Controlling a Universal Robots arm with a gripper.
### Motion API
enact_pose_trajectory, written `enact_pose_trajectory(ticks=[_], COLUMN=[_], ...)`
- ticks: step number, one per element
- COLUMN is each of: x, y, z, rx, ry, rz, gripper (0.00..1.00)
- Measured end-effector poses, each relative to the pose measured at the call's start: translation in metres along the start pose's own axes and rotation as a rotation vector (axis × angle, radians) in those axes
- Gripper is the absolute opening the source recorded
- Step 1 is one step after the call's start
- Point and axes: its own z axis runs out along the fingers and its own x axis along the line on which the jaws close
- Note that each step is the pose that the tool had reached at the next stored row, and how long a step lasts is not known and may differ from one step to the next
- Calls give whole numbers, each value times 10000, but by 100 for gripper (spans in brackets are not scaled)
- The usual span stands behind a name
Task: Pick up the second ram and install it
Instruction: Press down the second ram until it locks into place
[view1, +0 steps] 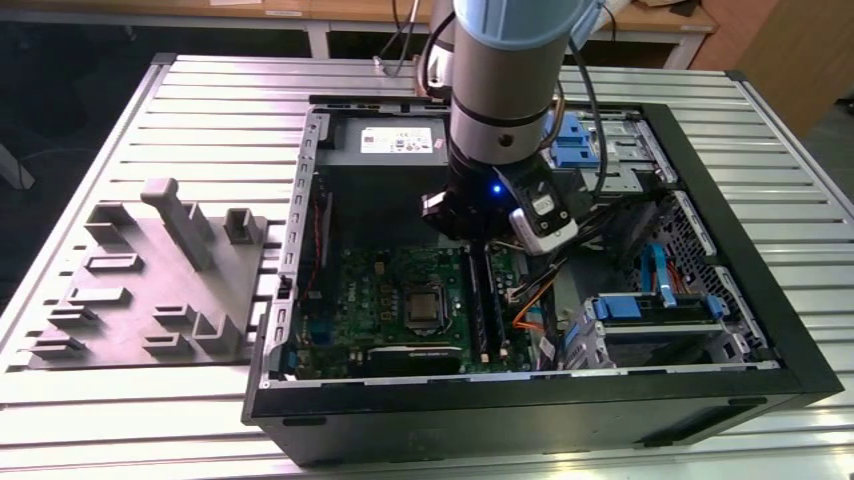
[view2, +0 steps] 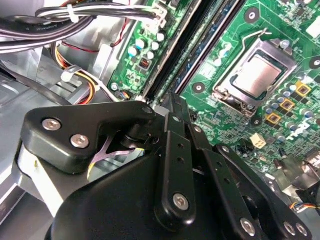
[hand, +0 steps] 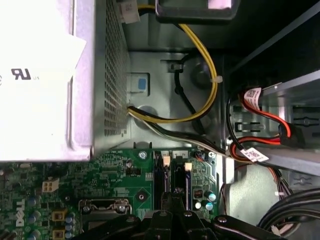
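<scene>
Over the open case (view1: 747, 330), the arm (view1: 514, 70) reached down so that its gripper (view1: 478, 243) sat just above the motherboard (view1: 380, 290), at the far end of the long black slots (view1: 483, 305). In the exterior view the case lay on a slatted table (view1: 200, 110), with a grey fixture (view1: 154, 285) at about nine o'clock from it and almost touching it. The power supply (view1: 387, 140) sat in the far left corner inside the case, blue drive brackets (view1: 654, 305) at about four o'clock from the gripper.

In the second wrist view the black fingers (view2: 172, 125) stood drawn together, tip down at the near end of the slots (view2: 172, 52). A dark blue-green ram (view2: 202, 45) lay seated in one slot there, running away from the fingertips toward one o'clock; whether this was the second ram, and whether the fingers pinched anything, I could not tell (the black linkage hid the tip). The CPU socket (view2: 255, 75) lay at two o'clock from the fingers, near the slots.

In the first wrist view the gripper (hand: 172, 207) met the slot ends (hand: 170, 175), with yellow cables (hand: 207, 75) looping at twelve o'clock.
</scene>
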Motion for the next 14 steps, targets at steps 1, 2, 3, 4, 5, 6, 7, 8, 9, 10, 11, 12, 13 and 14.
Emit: enact_pose_trajectory(ticks=[1,2,3,4,5,6,7,8,9,10,11,12,13,14], x=[1,2,2,3,4,4,5,7,8,8,8,8,11,12], y=[9,19,31,40,48,52,55,58,60,61,61,62,67,73], z=[4,8,12,15,21,32,44,56,67,68,69,70,74,79], rx=[0,-2,-1,-1,-2,-5,-4,-3,-3,-1,0,0,-2,-3], ry=[0,0,0,0,-1,-2,-1,-1,-1,0,0,0,0,-1], rz=[0,0,-1,0,0,0,-1,0,0,0,-1,-1,1,1], gripper=[10,10,10,10,10,10,10,10,10,10,10,10,10,10])
